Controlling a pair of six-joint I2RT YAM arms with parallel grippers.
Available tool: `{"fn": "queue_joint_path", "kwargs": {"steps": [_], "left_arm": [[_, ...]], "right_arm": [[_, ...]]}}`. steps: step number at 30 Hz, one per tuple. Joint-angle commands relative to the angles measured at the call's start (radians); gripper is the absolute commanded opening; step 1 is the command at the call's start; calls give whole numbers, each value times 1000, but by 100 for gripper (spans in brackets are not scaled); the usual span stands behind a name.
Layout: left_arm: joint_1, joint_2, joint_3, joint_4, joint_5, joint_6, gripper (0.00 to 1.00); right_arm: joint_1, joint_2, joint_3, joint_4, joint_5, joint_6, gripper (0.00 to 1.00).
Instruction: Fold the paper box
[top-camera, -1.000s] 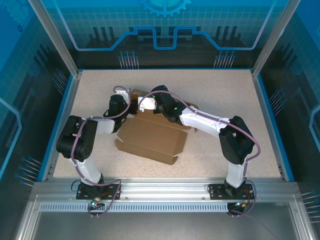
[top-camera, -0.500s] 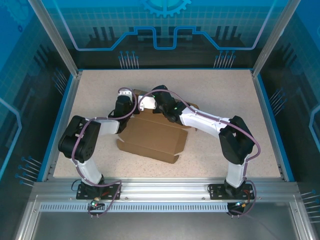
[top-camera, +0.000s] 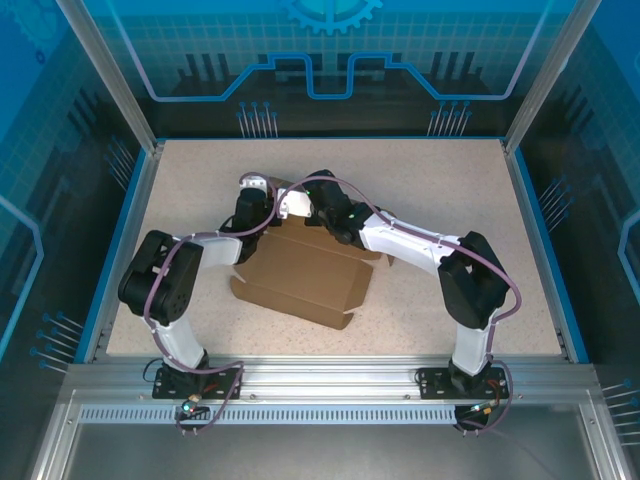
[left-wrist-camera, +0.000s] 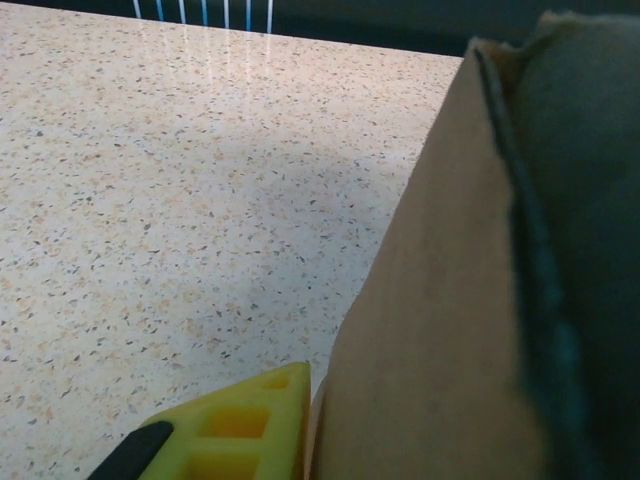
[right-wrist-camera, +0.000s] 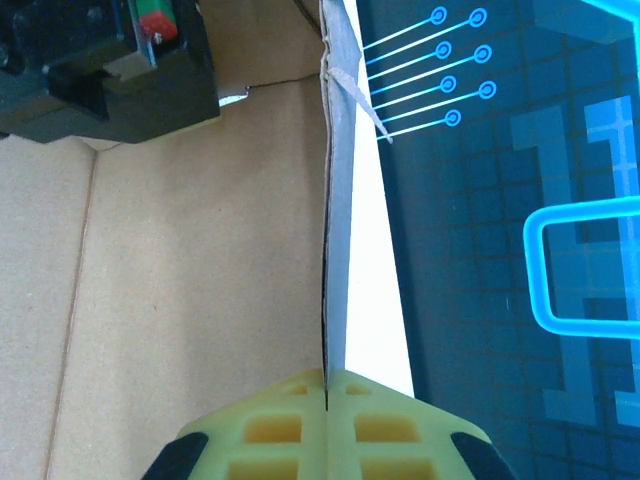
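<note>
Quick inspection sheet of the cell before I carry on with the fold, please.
Surface: speckled beige tabletop.
Job's things: paper box, brown, part-folded, mid-table.
Clutter: nothing seen.
Grippers: right gripper shut on an upright panel edge of the box; left gripper against a cardboard panel, grip unclear.
Cables: purple cables along both arms.
Surroundings: aluminium frame, blue printed panels.

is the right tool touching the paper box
Touching. The right wrist view shows the right tool pinched shut on the upright edge of the paper box, with no gap between them.
</note>
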Motion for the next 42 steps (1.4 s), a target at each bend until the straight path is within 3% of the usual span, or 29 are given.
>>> {"fn": "queue_joint_path", "kwargs": {"steps": [1,8,12,21,29,32,42], "left_arm": [[27,2,-14,41,27,-32,23],[44,-32,-27,-31,26,-66,38],[53,-35,-19,-64,-3,-75,40],[56,-1,29,-108,-74,-116,24],[56,4,16,-58,-77,-122,18],[59,-10,-3,-26,-34,-97,19],[160,-95,-94,41,291,-108,46]], "right_arm": [[0,21,27,-77,-15,23,0],[-2,27,43,-88,-18,21,0],[-2,30,47,-88,-24,24,0],[0,27,40,-93,-28,43,0],[2,24,33,-87,-24,69,0],[-1,25,36,-87,-17,70,0],[-8,28,53,-97,-13,70,0]]}}
